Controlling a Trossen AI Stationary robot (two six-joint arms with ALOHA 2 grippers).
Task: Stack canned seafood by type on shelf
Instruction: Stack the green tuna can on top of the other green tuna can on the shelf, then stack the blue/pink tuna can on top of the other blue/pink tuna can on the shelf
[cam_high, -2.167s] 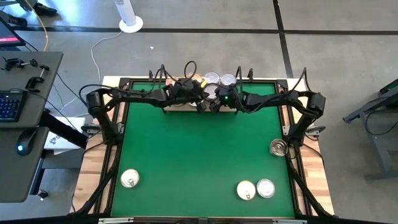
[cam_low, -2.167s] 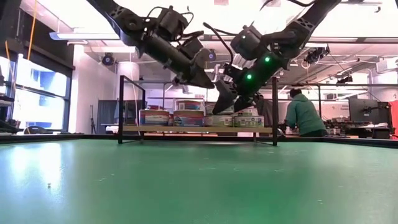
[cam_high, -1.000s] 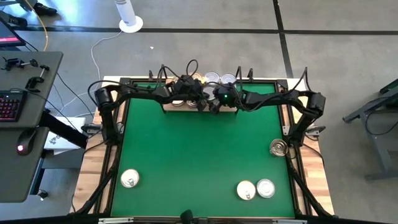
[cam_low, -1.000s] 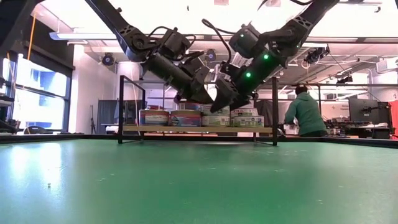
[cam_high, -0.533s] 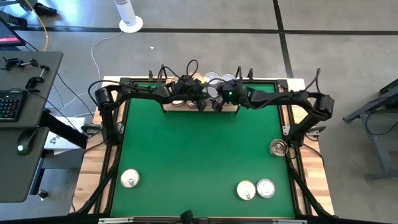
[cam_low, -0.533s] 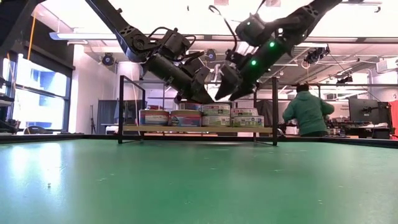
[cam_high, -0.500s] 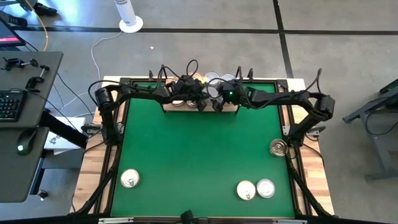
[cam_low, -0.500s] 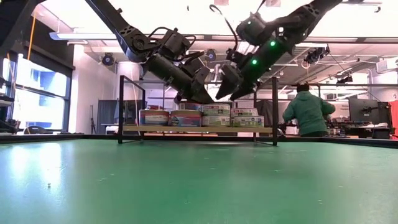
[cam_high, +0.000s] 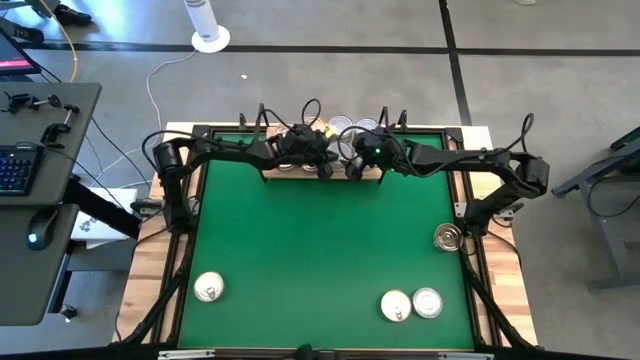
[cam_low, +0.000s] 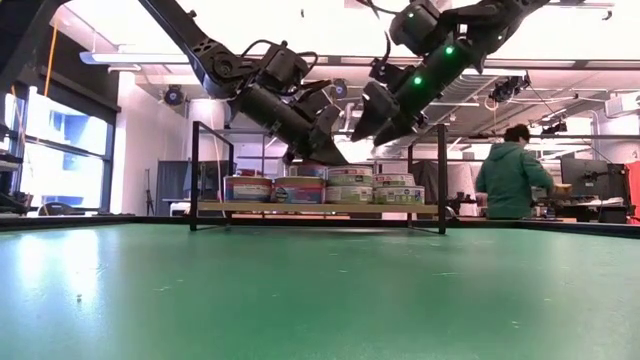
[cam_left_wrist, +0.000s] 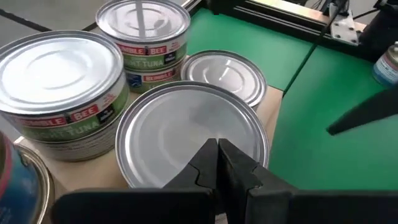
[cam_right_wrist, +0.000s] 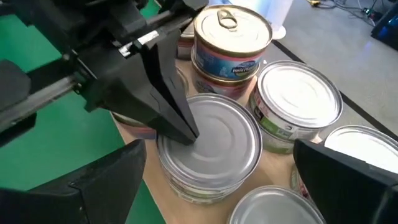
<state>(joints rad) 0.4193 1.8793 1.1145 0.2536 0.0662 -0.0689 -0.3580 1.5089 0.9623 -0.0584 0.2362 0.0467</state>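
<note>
Both arms are reaching over the far edge of the green mat (cam_high: 320, 250), meeting above the shelf (cam_low: 320, 208), which is standing at the mat's far side between thin black uprights.

Left gripper (cam_left_wrist: 217, 163): fingers pressed together into one point, empty, the tip resting on or just above the plain silver lid of a can (cam_left_wrist: 193, 134) on the shelf. In the right wrist view the same closed tip (cam_right_wrist: 180, 124) is lying near the middle of a silver-lidded can (cam_right_wrist: 211, 146) that is sitting on top of another can. Whether it is actually touching the lid cannot be told.

Right gripper (cam_low: 385, 118): fingers spread wide, holding nothing, hanging above the shelf cans, just to the right of the left gripper in the high view. Its two dark fingers (cam_right_wrist: 93, 180) are framing the stacked cans from above without touching them.

On the shelf: a row of tins, several stacked in twos. Silver-lidded tuna cans (cam_left_wrist: 62, 93) with green-and-white labels are grouping together; one gold-tinted pull-tab can (cam_right_wrist: 231, 43) is sitting on top of another tin behind them. Two blue-labelled cans are showing at the row's left end in the low view.

Off the shelf, on the mat: one can near the left front corner (cam_high: 208, 288), two cans touching side by side near the right front (cam_high: 411, 304), and one can at the right edge (cam_high: 448, 237).

A person in a green top (cam_low: 508, 180) is standing in the room behind.
</note>
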